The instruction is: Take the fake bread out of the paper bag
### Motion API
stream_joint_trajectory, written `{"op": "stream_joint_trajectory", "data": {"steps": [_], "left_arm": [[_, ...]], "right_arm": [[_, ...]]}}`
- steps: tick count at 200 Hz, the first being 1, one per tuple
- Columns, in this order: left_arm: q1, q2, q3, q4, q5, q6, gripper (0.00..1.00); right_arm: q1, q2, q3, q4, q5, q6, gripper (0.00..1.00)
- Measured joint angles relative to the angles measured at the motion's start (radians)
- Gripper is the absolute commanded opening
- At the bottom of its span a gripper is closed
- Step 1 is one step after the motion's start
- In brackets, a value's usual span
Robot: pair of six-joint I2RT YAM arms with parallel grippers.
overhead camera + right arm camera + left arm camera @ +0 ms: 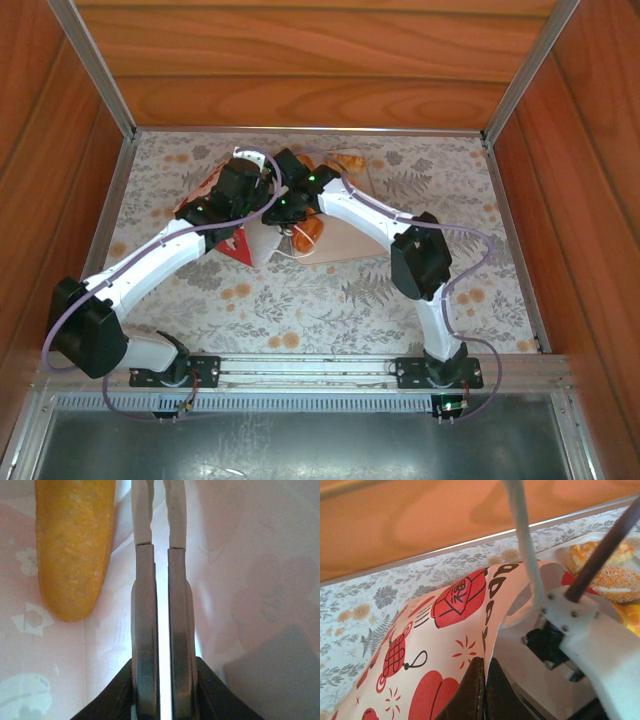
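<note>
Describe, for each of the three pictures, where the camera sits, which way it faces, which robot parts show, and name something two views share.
Top external: above and behind the bases, looking down at the table and both arms.
Left wrist: on the left arm, facing the paper bag; its left gripper pinches the bag's edge.
Right wrist: on the right arm, apparently inside the bag; the right gripper, nearly closed, is beside an elongated loaf.
Shared: top and left-wrist views show the bag and bread pieces.

High overhead view looks down from behind both arm bases across the floral table (300,300). Left wrist camera sits tight against the red-printed white paper bag (435,650), also in the overhead view; right wrist camera peers inside, very close.
</note>
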Motion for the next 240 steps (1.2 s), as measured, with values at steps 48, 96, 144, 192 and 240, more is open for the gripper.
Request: {"op": "stream_joint_trajectory", "data": {"steps": [48, 96, 144, 192, 240], "left_arm": [[0.000, 0.001, 0.000, 0.004, -0.014, -0.001, 0.00], [0.000, 0.003, 0.000, 0.006, -0.013, -0.001, 0.00], [0.000, 0.006, 0.000, 0.007, -0.002, 0.000, 0.00], [0.002, 0.006, 0.000, 0.007, -0.008, -0.018, 0.00], [0.013, 0.006, 0.000, 0.012, -0.016, -0.025, 0.00]], "right_arm": [[0.000, -0.079, -0.042, 0.000, -0.001, -0.002, 0.00], [0.000, -0.073, -0.033, -0.026, -0.024, -0.003, 0.29], [0.016, -0.016, 0.014, -0.040, -0.043, -0.005, 0.37], [0.025, 0.043, 0.056, -0.058, -0.043, 0.002, 0.47], [0.025, 0.076, 0.105, -0.076, -0.027, 0.008, 0.48]]}}
